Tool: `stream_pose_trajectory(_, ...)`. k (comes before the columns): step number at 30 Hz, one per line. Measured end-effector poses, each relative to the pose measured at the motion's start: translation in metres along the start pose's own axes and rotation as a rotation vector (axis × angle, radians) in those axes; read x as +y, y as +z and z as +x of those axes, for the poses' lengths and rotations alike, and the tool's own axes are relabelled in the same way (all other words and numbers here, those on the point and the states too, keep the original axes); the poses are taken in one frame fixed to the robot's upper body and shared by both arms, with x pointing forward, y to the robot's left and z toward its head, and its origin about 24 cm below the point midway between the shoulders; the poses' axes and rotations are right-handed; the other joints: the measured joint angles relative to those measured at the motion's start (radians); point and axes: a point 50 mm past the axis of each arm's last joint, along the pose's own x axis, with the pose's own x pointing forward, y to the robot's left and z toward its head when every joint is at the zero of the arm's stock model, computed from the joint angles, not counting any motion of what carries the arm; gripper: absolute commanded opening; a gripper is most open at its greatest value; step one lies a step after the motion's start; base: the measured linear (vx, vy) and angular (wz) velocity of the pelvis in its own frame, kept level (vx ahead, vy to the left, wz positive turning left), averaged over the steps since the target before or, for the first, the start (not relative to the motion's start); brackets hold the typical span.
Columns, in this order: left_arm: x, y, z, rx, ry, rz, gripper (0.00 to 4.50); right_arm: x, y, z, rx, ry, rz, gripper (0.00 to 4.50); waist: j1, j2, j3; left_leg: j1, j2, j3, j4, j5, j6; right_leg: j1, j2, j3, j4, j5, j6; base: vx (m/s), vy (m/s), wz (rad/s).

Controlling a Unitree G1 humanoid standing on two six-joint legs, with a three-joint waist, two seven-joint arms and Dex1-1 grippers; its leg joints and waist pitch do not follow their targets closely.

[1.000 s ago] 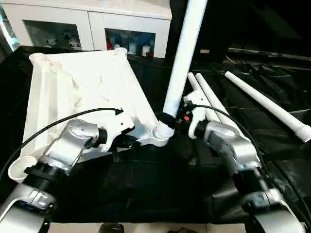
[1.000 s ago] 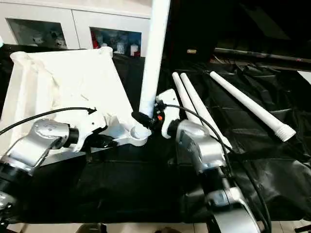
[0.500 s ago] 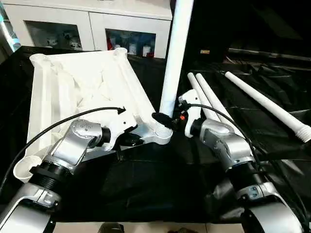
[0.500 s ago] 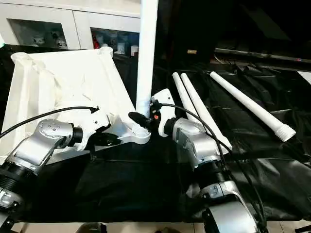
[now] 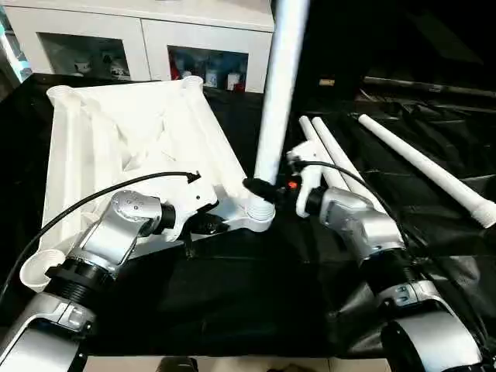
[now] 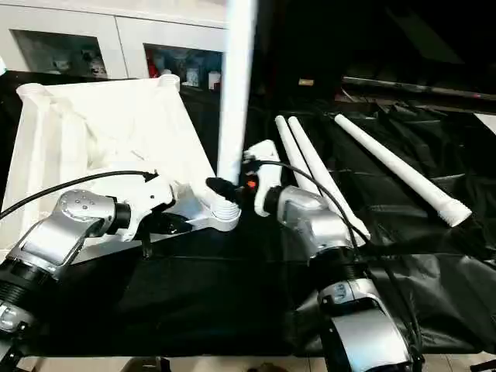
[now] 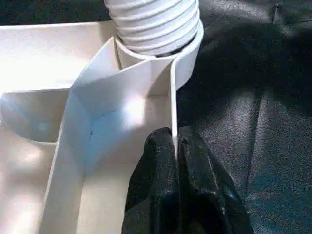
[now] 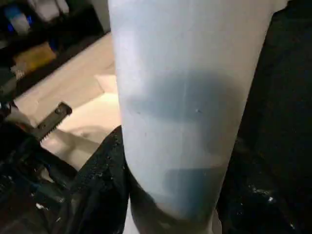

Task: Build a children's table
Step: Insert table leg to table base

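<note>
Tabletop (image 5: 132, 147) first: the white plastic slab lies upside down on the black-draped work table (image 5: 232, 294), on its left half, ribbed underside up and corner sockets open to the ceiling. It sits where it did a second ago.

What has changed is the leg (image 5: 277, 85) at the near right corner socket (image 5: 260, 213). A second ago this white tube leaned away to the right; now it stands close to upright, its threaded end seated in the socket's mouth, as the left wrist view shows (image 7: 156, 24). That looks like the tube being squared up so the thread can bite, so the first of four legs is going in and is probably not yet screwed home.

Three spare legs (image 5: 422, 167) lie on the cloth to the right, two side by side and one apart, further right.

The right gripper (image 5: 263, 189) is clamped around the standing leg just above the socket, its black fingers (image 8: 102, 165) on either side of the tube. The left gripper (image 5: 203, 226) is pinched shut on the tabletop's thin raised rim (image 7: 173, 112), just left of that socket, steadying the slab.
</note>
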Motion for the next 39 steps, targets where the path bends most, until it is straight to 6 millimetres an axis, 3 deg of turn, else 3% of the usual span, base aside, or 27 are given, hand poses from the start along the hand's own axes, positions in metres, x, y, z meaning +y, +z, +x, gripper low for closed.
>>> stream_pose_trajectory(8,-0.001,0.000,0.001,0.002,-0.012,-0.001,0.00,-0.003,-0.017,-0.013,-0.107,0.002,0.072,1.91,-0.001,0.001,0.000,0.001,0.000,0.000,-0.001,0.000,0.000,0.001,0.000,0.000,0.000,-0.003,0.004,0.000,0.000,0.00)
stream_pose_trajectory(10,-0.001,-0.001,0.002,0.002,-0.012,0.000,0.00,-0.002,-0.021,-0.015,-0.123,-0.001,0.059,1.91,0.000,0.005,-0.001,0.001,0.000,-0.001,-0.001,0.000,0.000,0.002,0.000,-0.001,-0.001,-0.003,0.005,0.000,0.000,0.00)
stream_pose_trajectory(12,-0.001,-0.003,0.003,0.002,-0.014,-0.008,0.00,-0.002,-0.026,-0.019,-0.143,-0.005,0.026,1.90,0.000,0.013,-0.004,0.001,-0.001,-0.001,-0.001,0.000,0.000,0.003,-0.001,-0.001,-0.002,-0.003,0.005,0.000,0.000,0.00)
stream_pose_trajectory(17,0.001,-0.003,0.004,0.002,-0.014,-0.009,0.00,0.004,-0.029,-0.019,-0.137,0.006,-0.115,1.90,0.000,0.015,-0.006,0.001,-0.001,-0.001,-0.001,0.000,0.000,0.004,-0.002,-0.001,-0.002,-0.003,0.005,0.000,0.000,0.00)
stream_pose_trajectory(28,0.002,-0.004,0.005,0.001,-0.018,-0.011,0.00,0.006,-0.024,-0.016,-0.056,0.051,-0.286,1.90,-0.007,0.015,-0.006,0.001,-0.001,-0.002,-0.001,0.000,0.000,0.003,-0.002,-0.002,-0.004,-0.003,0.006,0.000,0.000,0.00)
stream_pose_trajectory(39,0.004,-0.007,-0.001,0.021,-0.018,0.005,0.00,0.004,-0.010,0.000,0.082,0.158,-0.350,1.89,-0.032,0.003,-0.008,0.001,-0.001,-0.003,-0.003,0.000,0.000,0.004,-0.002,-0.003,-0.011,-0.003,0.006,0.000,0.000,0.00)
